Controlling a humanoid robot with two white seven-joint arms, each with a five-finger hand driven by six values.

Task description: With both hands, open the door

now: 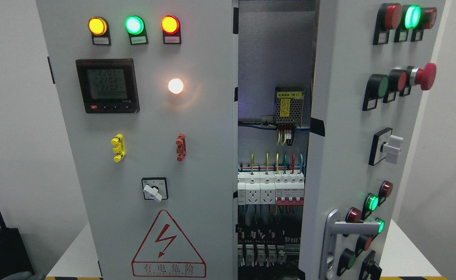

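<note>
A grey electrical cabinet fills the head view. Its right door (pixel 348 147) stands swung partly outward, carrying push buttons, lamps and a silver lever handle (pixel 335 233) low on its near edge. The left door (pixel 150 136) is closed flat, with four lit lamps, a digital meter (pixel 107 85) and a lightning warning sign (pixel 168 245). Between the doors a gap shows the inside (pixel 274 155): a power supply, coloured wires and rows of breakers. Part of my left hand shows at the bottom left of the picture.
The cabinet stands on a white table (pixel 72 252) with a yellow-black stripe at its front edge. My left hand shows low at the left. A red mushroom button (pixel 424 76) juts out from the right door.
</note>
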